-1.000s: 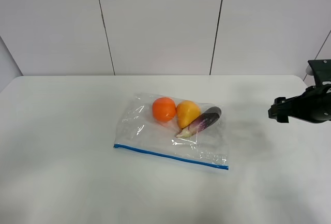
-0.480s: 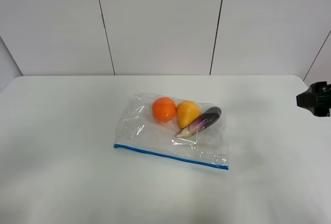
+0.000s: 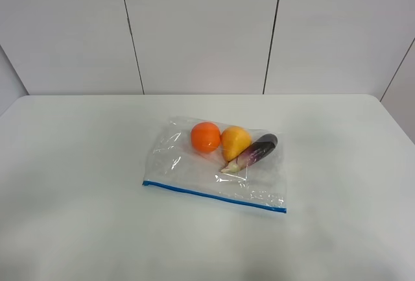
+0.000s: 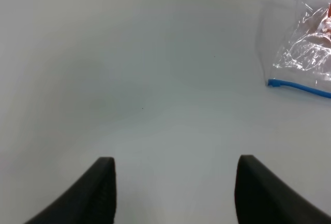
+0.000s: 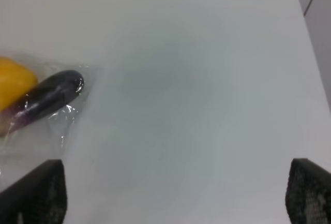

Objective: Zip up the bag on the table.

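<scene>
The clear bag (image 3: 214,164) lies flat in the middle of the white table (image 3: 78,164), its blue zip strip (image 3: 214,196) along the near edge. Inside are an orange (image 3: 205,137), a yellow pear (image 3: 235,141) and a purple eggplant (image 3: 254,151). Neither arm shows in the exterior view. In the left wrist view my left gripper (image 4: 176,193) is open and empty over bare table, apart from the bag's corner (image 4: 302,53). In the right wrist view my right gripper (image 5: 173,193) is wide open and empty, with the eggplant (image 5: 46,100) and pear (image 5: 13,87) off to one side.
Grey wall panels (image 3: 201,28) stand behind the table's far edge. The table's right edge and rounded far right corner (image 5: 295,1) show in the right wrist view.
My right arm has pulled back to the right and left the exterior view. The bag and fruit have not moved.
</scene>
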Action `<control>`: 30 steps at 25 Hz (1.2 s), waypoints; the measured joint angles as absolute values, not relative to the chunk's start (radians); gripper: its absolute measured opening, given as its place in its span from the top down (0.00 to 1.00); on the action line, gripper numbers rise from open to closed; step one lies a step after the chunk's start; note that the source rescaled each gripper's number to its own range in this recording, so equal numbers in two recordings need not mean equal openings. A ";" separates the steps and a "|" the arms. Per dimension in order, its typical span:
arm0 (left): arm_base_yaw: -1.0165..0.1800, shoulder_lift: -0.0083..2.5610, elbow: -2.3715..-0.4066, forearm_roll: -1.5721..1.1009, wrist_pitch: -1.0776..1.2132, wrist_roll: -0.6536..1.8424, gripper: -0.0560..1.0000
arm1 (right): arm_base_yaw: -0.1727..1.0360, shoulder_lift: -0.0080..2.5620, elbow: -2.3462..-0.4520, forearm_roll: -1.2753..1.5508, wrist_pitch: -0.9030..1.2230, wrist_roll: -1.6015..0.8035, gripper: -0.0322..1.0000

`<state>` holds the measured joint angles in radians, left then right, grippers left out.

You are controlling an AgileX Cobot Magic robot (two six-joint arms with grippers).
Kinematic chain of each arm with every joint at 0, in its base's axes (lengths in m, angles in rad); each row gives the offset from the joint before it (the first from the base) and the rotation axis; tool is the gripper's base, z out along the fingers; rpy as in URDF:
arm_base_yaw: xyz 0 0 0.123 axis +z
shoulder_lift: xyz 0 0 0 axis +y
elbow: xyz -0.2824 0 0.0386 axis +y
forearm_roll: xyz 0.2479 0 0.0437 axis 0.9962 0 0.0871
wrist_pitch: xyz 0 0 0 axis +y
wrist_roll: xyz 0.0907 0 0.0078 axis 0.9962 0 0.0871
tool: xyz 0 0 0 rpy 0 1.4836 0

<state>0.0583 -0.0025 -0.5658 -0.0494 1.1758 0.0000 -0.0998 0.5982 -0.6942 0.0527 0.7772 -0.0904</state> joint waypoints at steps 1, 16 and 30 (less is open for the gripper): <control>0.058 -0.003 -0.566 -0.049 1.176 0.000 0.19 | -0.100 0.574 -0.694 0.045 0.794 -0.089 0.05; 0.058 -0.003 -0.566 -0.049 1.176 0.000 0.19 | -0.100 0.182 -0.624 0.024 1.056 -0.008 0.05; 0.058 -0.003 -0.566 -0.049 1.175 0.000 0.19 | -0.100 -0.005 -0.510 0.014 1.065 0.024 0.05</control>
<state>0.0583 -0.0025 -0.5658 -0.0494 1.1749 0.0000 -0.0998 -0.0054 -0.5096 0.0136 1.0654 0.0243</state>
